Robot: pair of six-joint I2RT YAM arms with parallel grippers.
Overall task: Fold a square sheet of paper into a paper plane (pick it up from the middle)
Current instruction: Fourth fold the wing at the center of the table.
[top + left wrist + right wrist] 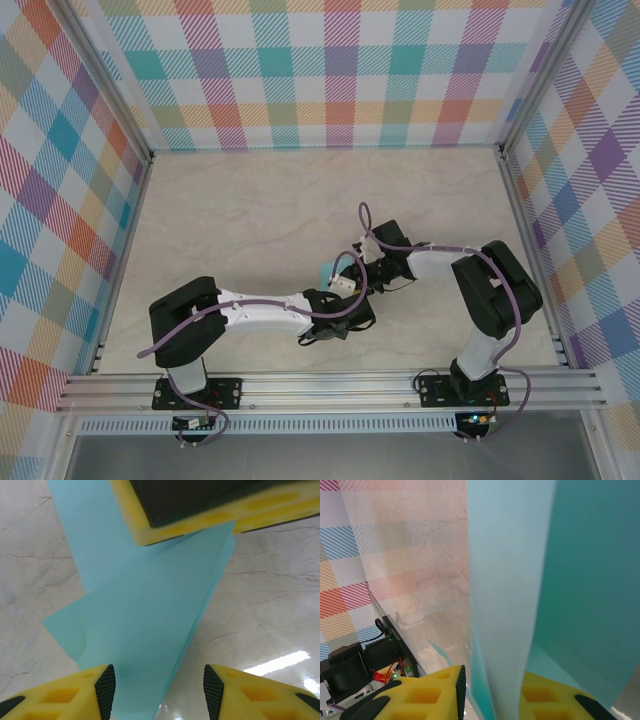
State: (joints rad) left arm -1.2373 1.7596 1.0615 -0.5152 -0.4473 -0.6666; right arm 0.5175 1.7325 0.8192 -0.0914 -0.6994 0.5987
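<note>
Teal sheet of paper (pixel 145 610), folded, creased

On the marbled table (pixel 250 210), the left claw (pixel 335 292) and right claw (pixel 355 272) crowd a sliver of teal paper (pixel 324 270).

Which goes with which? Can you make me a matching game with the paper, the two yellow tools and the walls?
Things:
1. sheet of paper
2. left tool
3. right tool
4. walls

Matches:
A. slightly open around the paper
B. checked in many colours
C. light teal and folded
D. open

Pairs: 1-C, 2-D, 3-A, 4-B
</note>
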